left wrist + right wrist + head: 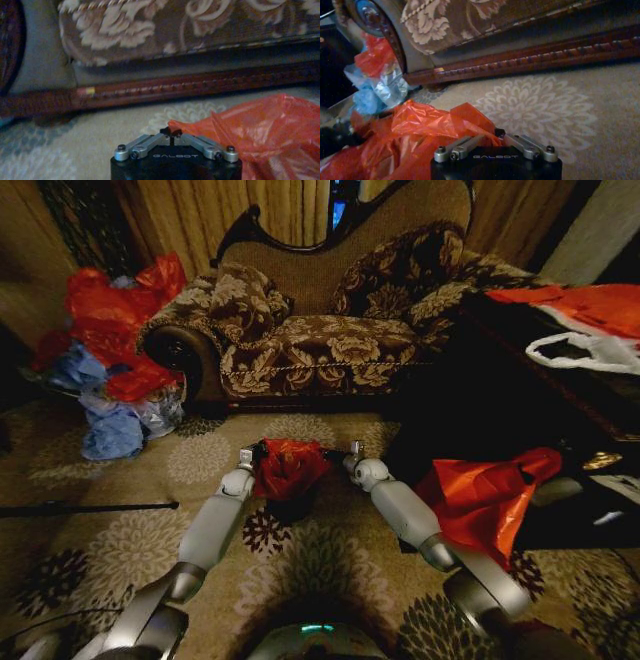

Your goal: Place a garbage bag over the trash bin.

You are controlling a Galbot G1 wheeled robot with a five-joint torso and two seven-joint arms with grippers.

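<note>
On the carpet before the sofa (320, 350), the garbage bag (289, 467) sits bunched over the trash bin (291, 507). The left gripper (248, 457) and right gripper (352, 452) each clench an edge with closed jaws. Uneven pulling could tear the thin plastic or tip the bin.

Floral carpet (330, 565), black trash bin (291, 508) standing on it, sofa (330, 330), heap of bags (110, 370)

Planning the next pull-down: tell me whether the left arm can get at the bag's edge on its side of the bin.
Probably yes. The left end effector is already shut on the garbage bag at the trash bin's left side, with open carpet around it.
</note>
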